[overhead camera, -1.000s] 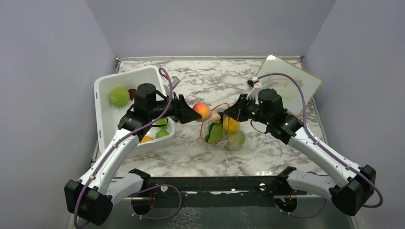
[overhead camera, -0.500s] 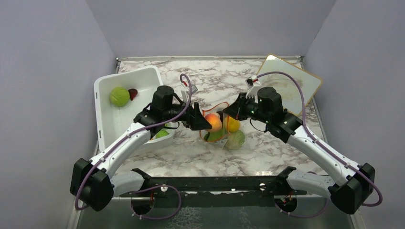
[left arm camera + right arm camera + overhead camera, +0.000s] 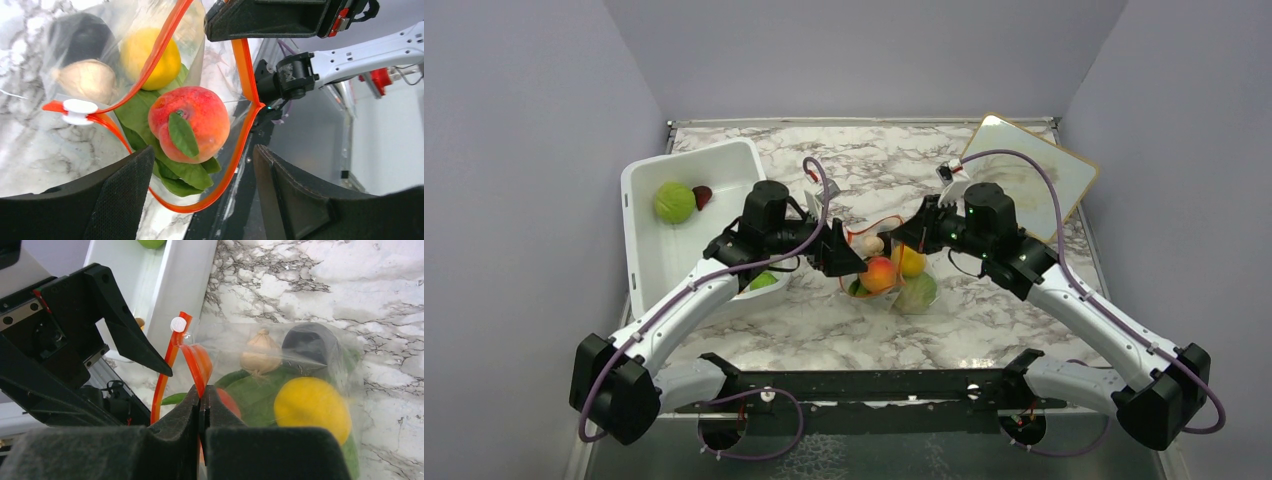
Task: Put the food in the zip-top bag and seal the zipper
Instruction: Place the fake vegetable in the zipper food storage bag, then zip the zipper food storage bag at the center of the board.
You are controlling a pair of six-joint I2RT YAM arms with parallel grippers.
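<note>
1. Top external view: we log the marble tabletop (image 3: 874, 170) carrying everything. A white tub (image 3: 636, 230) lies along its left edge, with a green ball (image 3: 674, 202) at the tub's far end.
2. A framed board (image 3: 1024, 175) sits tilted at the far right corner.
3. The zip-top bag (image 3: 225, 340) sits mid-tabletop between the two grippers, mouth gaping.
4. Left gripper (image 3: 852, 262): fingers spread at the bag's mouth, grasping nothing.
5. Right gripper (image 3: 203, 395): clenched on the zipper (image 3: 246, 70), pinching the red-orange strip at the mouth's edge.
6. Food: a peach (image 3: 192, 122) lies just inside the mouth on green leaves (image 3: 180, 172), touching neither left finger.
7. Deeper in the bag we see a lemon (image 3: 152, 52), a garlic bulb (image 3: 85, 80) and a dark item (image 3: 82, 37) that we cannot identify.
8. A white slider (image 3: 77, 111) sits at one end of the zipper.
</note>
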